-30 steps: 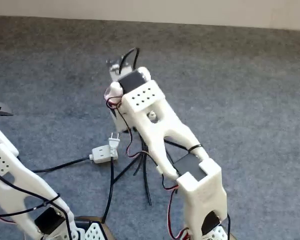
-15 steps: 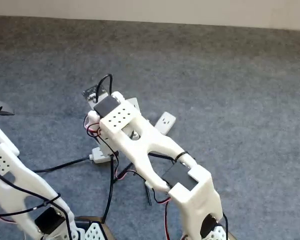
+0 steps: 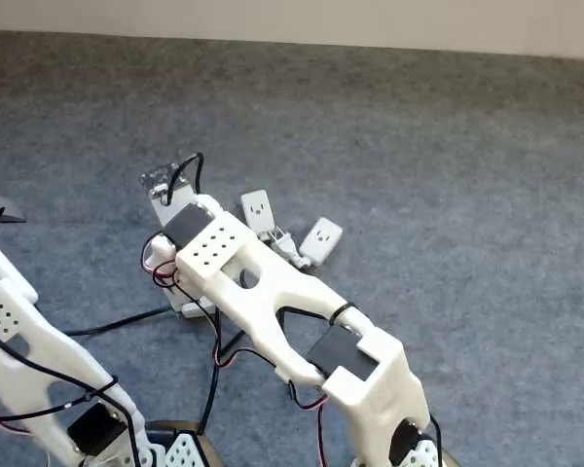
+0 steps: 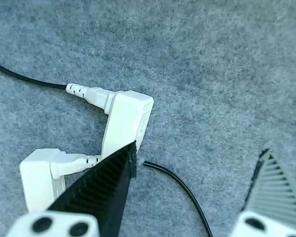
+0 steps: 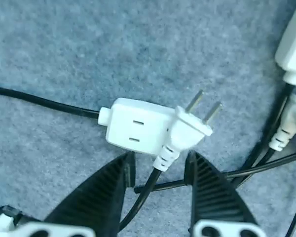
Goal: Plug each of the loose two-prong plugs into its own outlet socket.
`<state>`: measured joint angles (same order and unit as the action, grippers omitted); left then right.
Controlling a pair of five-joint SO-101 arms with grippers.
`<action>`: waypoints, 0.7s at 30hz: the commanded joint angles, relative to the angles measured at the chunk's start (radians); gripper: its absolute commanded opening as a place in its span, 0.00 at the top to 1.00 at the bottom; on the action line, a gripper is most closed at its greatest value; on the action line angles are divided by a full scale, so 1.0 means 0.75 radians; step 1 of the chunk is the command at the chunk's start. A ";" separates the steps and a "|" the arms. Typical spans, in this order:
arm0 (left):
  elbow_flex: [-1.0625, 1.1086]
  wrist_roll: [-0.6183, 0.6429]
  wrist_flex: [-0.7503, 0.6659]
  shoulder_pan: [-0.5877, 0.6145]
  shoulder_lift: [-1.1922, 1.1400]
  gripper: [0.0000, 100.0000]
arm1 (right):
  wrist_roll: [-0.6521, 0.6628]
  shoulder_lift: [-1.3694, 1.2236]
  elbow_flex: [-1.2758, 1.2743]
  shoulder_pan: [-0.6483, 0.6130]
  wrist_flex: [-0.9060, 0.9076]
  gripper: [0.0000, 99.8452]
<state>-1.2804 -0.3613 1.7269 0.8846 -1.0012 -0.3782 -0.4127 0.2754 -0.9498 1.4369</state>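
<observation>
**High view, left edge.** The left arm (image 3: pixel 19 360) is seen over the grey carpet (image 3: pixel 467 146).

**Left wrist view.** The left claw (image 4: pixel 200 150) is held wide open and nothing is gripped. Carpet and the loose end of a black cord (image 4: pixel 175 180) are seen in the gap between its fingers. Just beside its dark finger (image 4: pixel 103 182), a white corded block (image 4: pixel 128 116) and a second corded block (image 4: pixel 37 177) are laid close together at an angle. Their faces cannot be made out.

**Centre.** The right arm (image 3: pixel 273 302) is stretched low across the carpet, above an outlet socket (image 5: pixel 135 129) whose two slots are turned upward and left unfilled. A two-prong plug (image 5: pixel 190 131) is rested against one end of this socket, touching it. Both prongs are bare and pointed away from the socket. The right claw (image 5: pixel 160 158) is held just beside the pair, partly open, with nothing gripped. The plug's cord (image 5: pixel 148 190) is seen in the gap between its fingers.

**Right of the wrist.** A first spare socket (image 3: pixel 257 210) and a second spare socket (image 3: pixel 321 238) are laid near each other on the carpet, with a two-prong plug laid between them.
</observation>
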 commanded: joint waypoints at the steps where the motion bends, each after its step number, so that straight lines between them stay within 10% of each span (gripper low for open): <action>1: -0.048 -0.012 -0.012 0.009 0.013 0.63 | -0.033 0.056 0.003 0.017 -0.009 0.84; 21: -0.050 -0.012 -0.014 0.015 0.013 0.63 | -0.025 -0.083 0.017 0.056 -0.003 0.96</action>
<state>-1.2804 -0.3613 1.7269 0.8861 -1.0012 -0.3920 -0.5017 0.2708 -0.9160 1.4354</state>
